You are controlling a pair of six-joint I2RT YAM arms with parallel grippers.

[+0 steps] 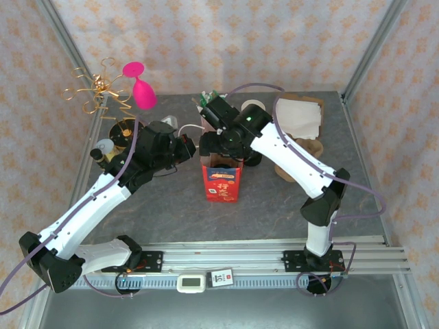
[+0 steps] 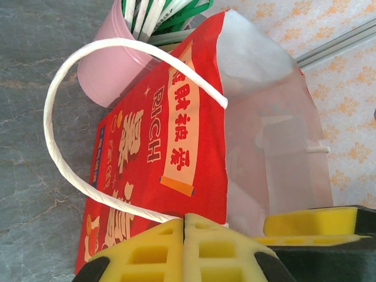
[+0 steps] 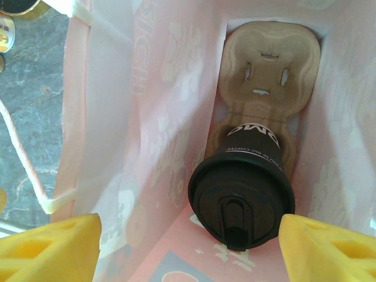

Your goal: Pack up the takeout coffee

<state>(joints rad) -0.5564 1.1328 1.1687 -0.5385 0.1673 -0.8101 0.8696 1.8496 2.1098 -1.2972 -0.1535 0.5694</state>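
Takeout coffee (image 3: 242,194), a dark paper cup with a black lid, stands inside the red paper bag (image 1: 221,181). It is seated in the near socket of a brown cardboard carrier (image 3: 269,76) that lies on the bag's floor. The carrier's far socket is bare.

In the right wrist view the right end effector (image 3: 189,235) hangs over the bag's mouth with its yellow fingers (image 3: 56,247) spread wide. One finger is on each side of the cup and neither touches it. From above, the right end effector (image 1: 212,140) sits directly over the open top of the bag, which stands upright in the middle of the tabletop (image 1: 158,212).

The left end effector (image 1: 191,147) is at the left edge of the bag's mouth. Its own camera shows the left end effector (image 2: 184,226) closed, with the yellow pads (image 2: 147,252) pressed together at the rim of the bag (image 2: 153,164), just where the white cord handle (image 2: 59,141) runs in. It appears to pinch that handle.

A pink cup (image 2: 114,64) holding green and white straws stands just beside the bag on its far side. A stack of white paper (image 1: 300,113) lies at the far right, well apart from the bag.
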